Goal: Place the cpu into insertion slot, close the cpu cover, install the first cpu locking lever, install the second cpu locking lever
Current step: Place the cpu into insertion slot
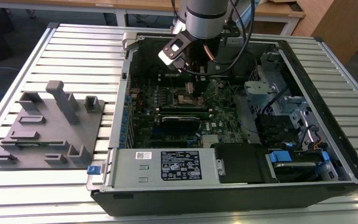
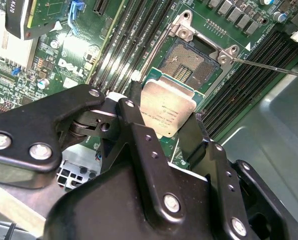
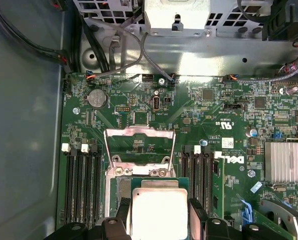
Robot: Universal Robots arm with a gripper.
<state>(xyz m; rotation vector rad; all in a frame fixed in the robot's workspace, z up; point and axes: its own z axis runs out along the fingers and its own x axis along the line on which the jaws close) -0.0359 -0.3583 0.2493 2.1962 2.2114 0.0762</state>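
Jaws pinch flat matte-silver cpu [image 2: 168,107], prob. just above square insertion slot [image 2: 186,62].

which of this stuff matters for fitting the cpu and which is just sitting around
In the job: gripper, cpu, insertion slot, cpu cover, locking lever.
Lying about: grey block, coin battery, heat sink.

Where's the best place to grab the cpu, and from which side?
By two opposite edges, from above, as the gripper holds it in both wrist views. The cpu is a thin flat square, metal top up, so only its edges give the jaws purchase.
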